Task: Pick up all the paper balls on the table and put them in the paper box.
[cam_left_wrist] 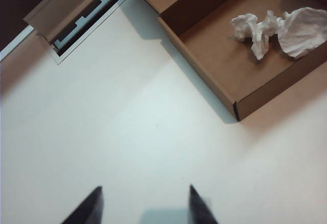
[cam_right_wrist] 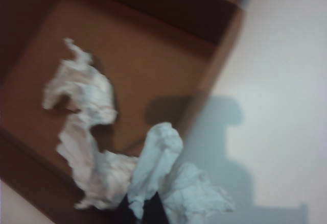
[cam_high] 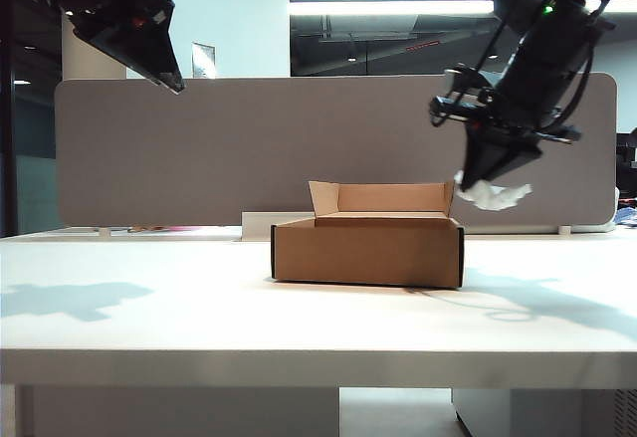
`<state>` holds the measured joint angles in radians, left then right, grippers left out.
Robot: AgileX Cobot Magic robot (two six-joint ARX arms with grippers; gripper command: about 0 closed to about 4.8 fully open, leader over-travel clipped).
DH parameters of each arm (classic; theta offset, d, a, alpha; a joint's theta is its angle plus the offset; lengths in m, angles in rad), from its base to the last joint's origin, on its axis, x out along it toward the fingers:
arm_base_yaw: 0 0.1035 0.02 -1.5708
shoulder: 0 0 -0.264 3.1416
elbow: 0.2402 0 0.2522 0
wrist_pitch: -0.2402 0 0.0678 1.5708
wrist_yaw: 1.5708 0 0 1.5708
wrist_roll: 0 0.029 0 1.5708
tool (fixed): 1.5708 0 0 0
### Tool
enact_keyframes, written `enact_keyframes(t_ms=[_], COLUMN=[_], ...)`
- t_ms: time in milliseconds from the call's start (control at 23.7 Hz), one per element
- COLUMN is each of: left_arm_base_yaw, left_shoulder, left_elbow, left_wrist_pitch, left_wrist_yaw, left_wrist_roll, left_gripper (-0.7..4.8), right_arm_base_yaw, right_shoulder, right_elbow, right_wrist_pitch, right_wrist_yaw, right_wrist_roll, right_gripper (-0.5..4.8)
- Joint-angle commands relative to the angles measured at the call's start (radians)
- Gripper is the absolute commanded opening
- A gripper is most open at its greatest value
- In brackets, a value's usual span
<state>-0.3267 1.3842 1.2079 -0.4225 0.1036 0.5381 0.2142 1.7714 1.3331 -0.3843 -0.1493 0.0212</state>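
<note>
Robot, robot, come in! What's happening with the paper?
Right tool shut on crumpled white paper ball, beside brown cardboard box. Left tool open, raised. Nothing blocking.

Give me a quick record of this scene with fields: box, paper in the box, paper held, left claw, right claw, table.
box: paper box, open, lid flaps upright at its back, on the table
paper in box: crumpled paper balls on its floor
paper held: one paper ball in the air by the box's right rim
left claw: left claw, jaws apart, empty, raised at upper left of the exterior view
right claw: right claw, shut on the paper ball
table: no loose paper visible on it
</note>
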Motion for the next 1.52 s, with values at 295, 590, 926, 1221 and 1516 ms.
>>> enact_keyframes(t_ms=[295,590,926,1221,1516], left_arm_base_yaw=[-0.001,0.000,0.000,0.000,0.000], left_shoulder=[-0.006,-0.006,-0.006,-0.019,-0.075], left_elbow=[0.002,0.002,0.002,0.002,-0.003], left_wrist_pitch=[-0.002,-0.002,-0.010,-0.012,-0.018], left_wrist_yaw=[0.006,0.006,0.005,0.005,0.006], left_wrist_roll=[-0.011,-0.016,-0.019,-0.023,-0.023], left_gripper=[2.06,2.06,2.06,2.06,2.06], right_arm_base_yaw=[0.082,0.095,0.095,0.095,0.072], right_shoulder=[0.122,0.150,0.076,0.033,-0.022], right_elbow=[0.003,0.003,0.003,0.003,0.003], right_wrist_pitch=[0.356,0.366,0.357,0.258,0.097], right_wrist_yaw=[-0.108,-0.104,-0.157,-0.165,-0.164], right_wrist_roll=[0.005,0.005,0.005,0.005,0.004], right_gripper=[0.01,2.10,4.79,4.79,-0.11])
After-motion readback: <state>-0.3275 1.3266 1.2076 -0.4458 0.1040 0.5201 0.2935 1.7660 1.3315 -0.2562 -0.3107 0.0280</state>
